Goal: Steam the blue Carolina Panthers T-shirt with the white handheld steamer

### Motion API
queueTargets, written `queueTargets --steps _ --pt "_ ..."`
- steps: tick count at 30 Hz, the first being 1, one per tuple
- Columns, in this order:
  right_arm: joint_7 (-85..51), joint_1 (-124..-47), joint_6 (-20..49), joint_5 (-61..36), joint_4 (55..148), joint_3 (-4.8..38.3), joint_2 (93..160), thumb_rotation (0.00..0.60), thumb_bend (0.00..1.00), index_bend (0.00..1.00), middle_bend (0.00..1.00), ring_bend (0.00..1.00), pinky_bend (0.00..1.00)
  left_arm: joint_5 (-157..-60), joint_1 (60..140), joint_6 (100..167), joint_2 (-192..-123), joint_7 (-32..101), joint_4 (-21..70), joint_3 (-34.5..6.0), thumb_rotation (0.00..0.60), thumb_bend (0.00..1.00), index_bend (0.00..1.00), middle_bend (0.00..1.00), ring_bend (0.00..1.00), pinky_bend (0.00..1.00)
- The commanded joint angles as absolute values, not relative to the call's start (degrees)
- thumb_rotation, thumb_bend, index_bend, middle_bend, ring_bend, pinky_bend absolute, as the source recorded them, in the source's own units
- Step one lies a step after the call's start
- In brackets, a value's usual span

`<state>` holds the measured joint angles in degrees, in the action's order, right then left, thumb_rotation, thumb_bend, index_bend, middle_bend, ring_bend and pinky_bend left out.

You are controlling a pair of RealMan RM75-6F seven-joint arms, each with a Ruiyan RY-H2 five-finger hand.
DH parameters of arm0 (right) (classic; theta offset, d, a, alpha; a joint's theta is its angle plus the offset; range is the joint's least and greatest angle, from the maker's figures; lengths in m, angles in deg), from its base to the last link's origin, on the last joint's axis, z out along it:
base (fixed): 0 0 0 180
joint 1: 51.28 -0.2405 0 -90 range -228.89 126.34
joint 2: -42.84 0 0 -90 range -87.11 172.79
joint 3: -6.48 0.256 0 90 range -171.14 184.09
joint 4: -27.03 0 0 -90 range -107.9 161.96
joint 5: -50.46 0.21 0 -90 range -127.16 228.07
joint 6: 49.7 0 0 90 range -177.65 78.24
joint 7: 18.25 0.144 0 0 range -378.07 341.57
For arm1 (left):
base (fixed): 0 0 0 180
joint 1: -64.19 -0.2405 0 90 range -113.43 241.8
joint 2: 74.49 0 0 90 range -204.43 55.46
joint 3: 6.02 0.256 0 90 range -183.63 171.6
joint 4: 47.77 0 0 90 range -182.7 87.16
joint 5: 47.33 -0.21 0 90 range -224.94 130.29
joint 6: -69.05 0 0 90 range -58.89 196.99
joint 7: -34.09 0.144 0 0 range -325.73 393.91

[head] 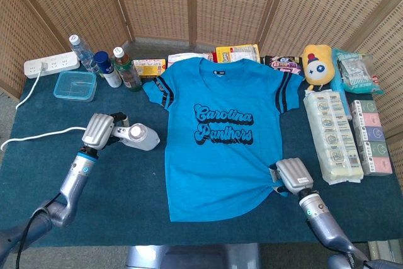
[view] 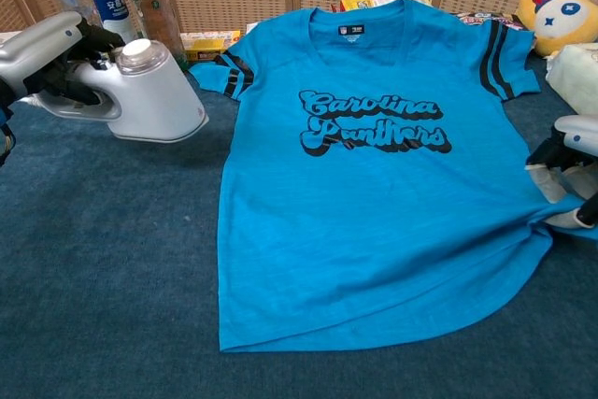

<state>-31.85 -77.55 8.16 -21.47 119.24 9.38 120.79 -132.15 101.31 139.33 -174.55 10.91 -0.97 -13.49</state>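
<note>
Gripping steamer (head: 140, 135) beside tee's (head: 220, 137) left edge

both views are bright and evenly lit, with soft light from above. shadows are weak and short. there is no strong glare. the chest view shows slight stretching near its edges; focus is sharp.

The blue T-shirt (head: 217, 133) reads "Carolina Panthers" across its chest.

Your left hand (head: 99, 129) grips the steamer (view: 140, 91) by its handle, arm reaching forward. Your right hand (head: 291, 175), fingers curled down, pinches the shirt (head: 217, 137) at its hem.
</note>
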Motion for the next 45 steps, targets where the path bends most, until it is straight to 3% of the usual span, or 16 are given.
queueTargets --steps 1,10,25,34,45 --pt "-31.88 -77.59 8.18 -21.53 119.46 9.35 120.78 0.6 0.37 0.72 0.67 0.75 0.88 -132.47 102.64 139.19 -173.68 12.91 1.75 -14.32 0.6 0.53 0.74 0.84 0.77 0.8" --pt "-31.61 -77.66 8.52 -21.61 119.92 9.58 120.76 0.6 0.37 0.72 0.67 0.75 0.88 -131.87 107.07 134.52 -176.88 19.08 2.56 -15.57 0.6 0.53 0.74 0.84 0.77 0.8" --pt "-29.76 -77.44 8.69 -21.69 119.62 9.68 119.83 0.6 0.37 0.72 0.67 0.75 0.88 -131.76 113.23 129.21 -188.18 26.41 -3.17 -15.48 0.6 0.53 0.74 0.85 0.77 0.8" --pt "-28.51 -77.11 8.96 -22.74 119.83 9.29 118.91 0.6 0.37 0.72 0.67 0.75 0.88 -132.77 114.96 128.78 -191.82 27.81 -5.23 -14.7 0.6 0.53 0.74 0.85 0.77 0.8" --pt "-28.51 -76.96 8.58 -22.65 119.63 8.86 118.68 0.6 0.37 0.72 0.67 0.75 0.88 -135.33 115.02 130.43 -191.77 28.01 -1.65 -12.43 0.6 0.53 0.74 0.85 0.77 0.8"
